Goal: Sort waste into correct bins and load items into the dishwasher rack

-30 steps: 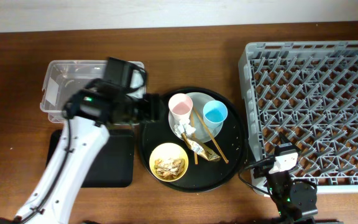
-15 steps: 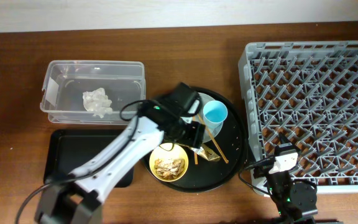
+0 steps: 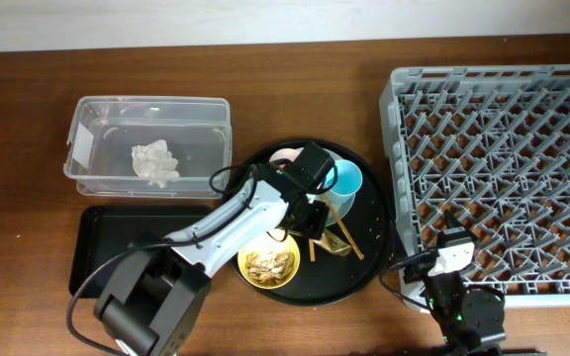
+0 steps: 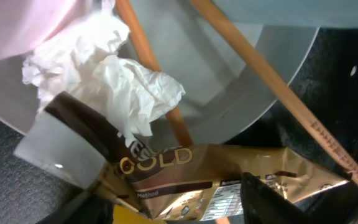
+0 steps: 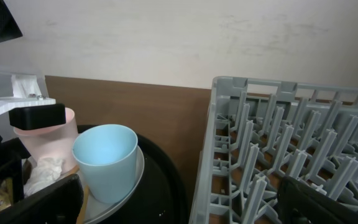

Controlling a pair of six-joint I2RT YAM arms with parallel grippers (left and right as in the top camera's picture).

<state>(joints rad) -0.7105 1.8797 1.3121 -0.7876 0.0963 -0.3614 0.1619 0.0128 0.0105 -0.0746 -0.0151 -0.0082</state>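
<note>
At the far left of the bench (image 3: pixel 18 119) sits a clear tub (image 3: pixel 151 101) with 1 crumpled tissue (image 3: pixel 154 163) lying inside it. Just below the tub is a shallow black tray (image 3: pixel 97 252), partly covered by the left arm (image 3: pixel 221 225), which reaches from there out over the round tray (image 3: pixel 376 242) in the middle.

On the round tray, nearest the front edge, stands a yellow bowl (image 3: pixel 244 259) holding tan food scraps (image 3: pixel 270 262). Behind it is a pale plate (image 4: pixel 222 78). The pink cup (image 5: pixel 45 140) stands on the plate's left part and the blue cup (image 3: pixel 346 178) on its right part, both upright, close together.

A second tissue (image 4: pixel 104 74) lies on the plate below the pink cup. The 2 chopsticks (image 4: pixel 272 87) slant across the plate's edge onto the round tray. A gold wrapper (image 4: pixel 216 174) lies flat at the plate's edge, partly under the second tissue and touching the chopsticks.

The left fingers (image 4: pixel 272 202) are lowered over the wrapper and stand apart, 1 at each side of its printed middle. Whether they already press it cannot be told.

To the right, the big grey rack (image 3: pixel 503 168) fills that side of the bench with bare pegs. The right fingers (image 5: pixel 328 208) are held up at the rack's front left corner, spread wide and holding nothing, pointing toward the cups.
</note>
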